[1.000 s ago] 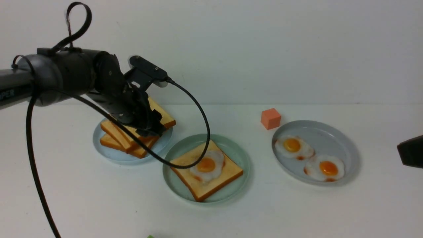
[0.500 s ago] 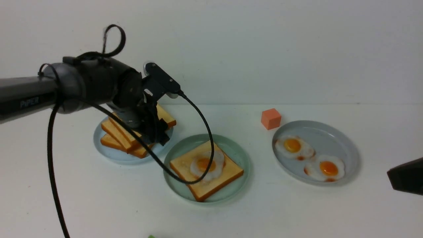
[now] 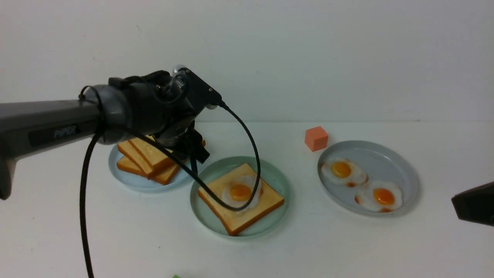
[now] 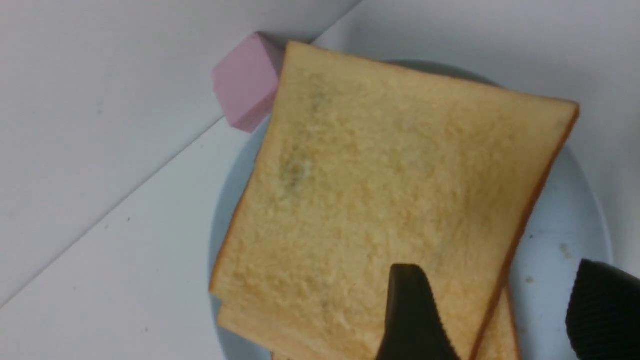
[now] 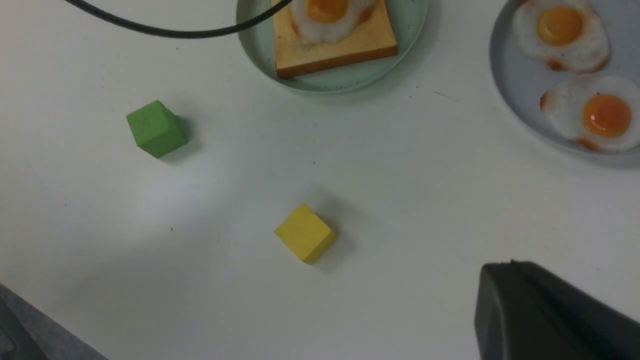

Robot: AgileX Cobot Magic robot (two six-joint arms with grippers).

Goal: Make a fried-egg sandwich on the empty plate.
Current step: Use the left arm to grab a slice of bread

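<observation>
Big white counter [image 3: 347, 251], and the left arm [image 3: 58, 123] reaches out over the toast stack [image 3: 146, 156] on the pale blue plate [image 3: 129, 179]. The half-built sandwich [image 3: 231, 218] sits on the mint-green plate [image 3: 276, 175], egg [image 3: 240, 192] showing, no lid yet. The left hand [image 4: 500, 300] is spread, straddling the edge of the top slice [image 4: 390, 170]. The right hand [image 3: 472, 204] is pressed together, parked well apart. The danger? A shallow pinch could drop that slice, or the cable [image 3: 252, 154] hanging low by the egg could drag it off.
</observation>
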